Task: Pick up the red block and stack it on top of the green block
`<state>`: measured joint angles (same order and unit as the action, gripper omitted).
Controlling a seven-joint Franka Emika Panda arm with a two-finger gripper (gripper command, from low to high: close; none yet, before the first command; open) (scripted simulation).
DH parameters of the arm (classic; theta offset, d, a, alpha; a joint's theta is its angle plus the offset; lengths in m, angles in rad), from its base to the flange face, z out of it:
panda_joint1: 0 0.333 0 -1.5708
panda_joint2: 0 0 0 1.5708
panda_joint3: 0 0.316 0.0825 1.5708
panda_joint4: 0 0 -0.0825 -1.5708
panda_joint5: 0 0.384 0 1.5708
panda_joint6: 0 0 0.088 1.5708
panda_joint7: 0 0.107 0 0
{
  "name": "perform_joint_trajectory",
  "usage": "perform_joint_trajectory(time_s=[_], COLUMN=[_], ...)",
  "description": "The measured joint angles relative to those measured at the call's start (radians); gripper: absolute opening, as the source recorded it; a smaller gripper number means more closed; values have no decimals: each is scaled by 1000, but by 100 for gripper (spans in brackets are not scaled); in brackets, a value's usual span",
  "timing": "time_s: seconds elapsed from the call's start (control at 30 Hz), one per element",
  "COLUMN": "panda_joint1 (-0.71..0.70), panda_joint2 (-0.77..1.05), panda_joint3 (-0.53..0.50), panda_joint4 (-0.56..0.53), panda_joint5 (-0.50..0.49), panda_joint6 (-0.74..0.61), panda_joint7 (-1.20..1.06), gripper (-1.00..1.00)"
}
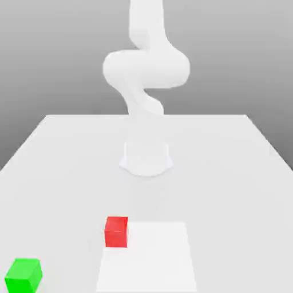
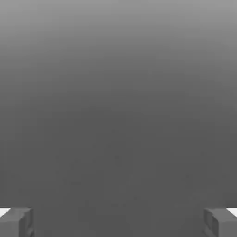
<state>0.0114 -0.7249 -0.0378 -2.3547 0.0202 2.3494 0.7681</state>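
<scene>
The red block [image 1: 116,231] rests on the white table [image 1: 229,171], toward the front and a little to the exterior view's left of centre. At the front corner on the exterior view's left sits the green block [image 1: 24,275], well apart from the red one. The white arm [image 1: 146,68] rises from the back of the table, and its pale lower end stands on the table, behind the red block. In the hand view my gripper [image 2: 118,224] is open, with its two grey fingertips [image 2: 16,222] far apart and only plain grey between them.
A brighter white square patch [image 1: 147,257] lies on the table just to the exterior view's right of the red block. The table's edges run along the back and both sides.
</scene>
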Motion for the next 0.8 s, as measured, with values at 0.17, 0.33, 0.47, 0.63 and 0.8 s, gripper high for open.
perform_joint_trajectory(time_s=[0.17, 0.33, 0.47, 0.63, 0.8], panda_joint1=[19, 28, 20, -13, -23], panda_joint2=[182, 362, 519, 703, 824], panda_joint3=[-68, -110, -130, -149, -125], panda_joint4=[-123, -244, -348, -458, -448], panda_joint5=[44, 71, 63, -17, 37], panda_joint6=[113, 225, 326, 457, 558], panda_joint7=[-73, -132, -162, -144, -189], gripper=[0, 0, 0, 0, 0])
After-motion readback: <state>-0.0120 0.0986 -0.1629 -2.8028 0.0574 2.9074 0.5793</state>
